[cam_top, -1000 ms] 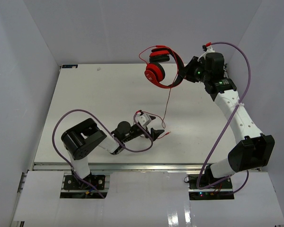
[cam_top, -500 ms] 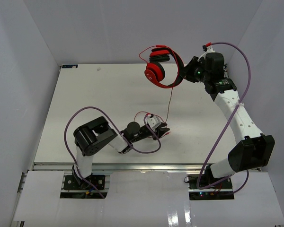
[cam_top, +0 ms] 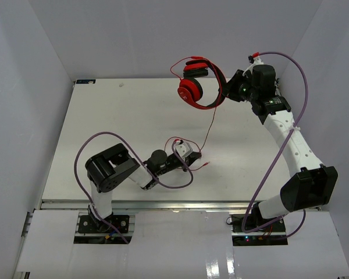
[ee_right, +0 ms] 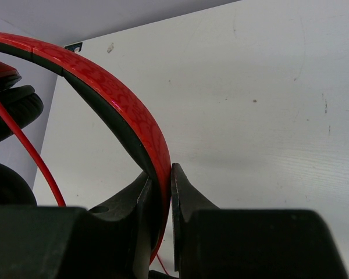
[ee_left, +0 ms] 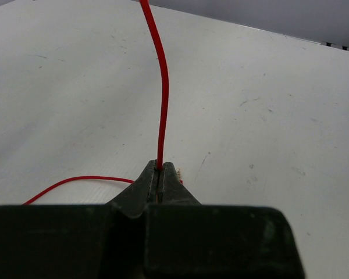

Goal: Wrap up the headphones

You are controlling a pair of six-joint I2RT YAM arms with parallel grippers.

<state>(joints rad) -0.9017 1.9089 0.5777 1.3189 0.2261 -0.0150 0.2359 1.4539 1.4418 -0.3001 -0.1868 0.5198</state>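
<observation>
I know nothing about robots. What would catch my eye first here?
Bright red headphones are held up above the far right of the table, their headband pinched in the right claw. A thin red cord hangs from them down to the left claw, which is shut on it near the table's middle.

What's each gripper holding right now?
Left gripper: shut on the cord.
Right gripper: shut on the headband, headphones lifted off the table.
</observation>
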